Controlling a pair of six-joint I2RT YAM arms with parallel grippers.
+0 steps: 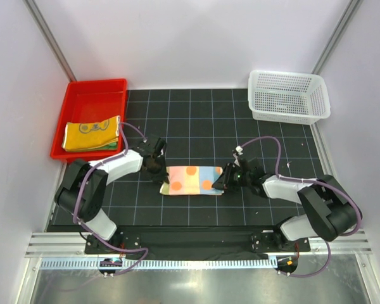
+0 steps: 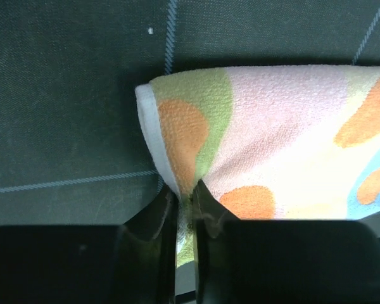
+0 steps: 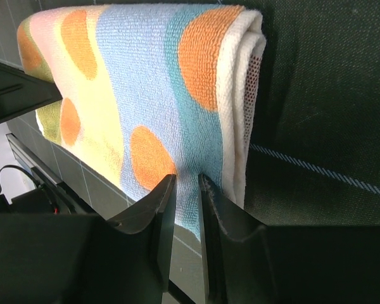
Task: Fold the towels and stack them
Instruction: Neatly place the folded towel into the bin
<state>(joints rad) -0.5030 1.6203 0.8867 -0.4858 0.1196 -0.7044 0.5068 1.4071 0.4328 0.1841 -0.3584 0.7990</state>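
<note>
In the upper left of the top view I see the red tray (image 1: 95, 83) with a folded stack inside, the yellow-orange towel (image 1: 92, 133) on top. The polka-dot towel (image 1: 191, 180) is folded over at mid-frame, with my left gripper (image 1: 161, 176) and right gripper (image 1: 220, 180) each pinched narrow on one end. I judge that stacking it is what remains.

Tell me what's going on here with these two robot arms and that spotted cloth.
Both arms are handling the orange-dotted pastel cloth towel, which is folded into a strip at the middle of the black grid mat. The left gripper pinches the strip's left end and the right gripper pinches its right end. A folded yellow-orange cloth towel already sits in the red plastic tray.
</note>
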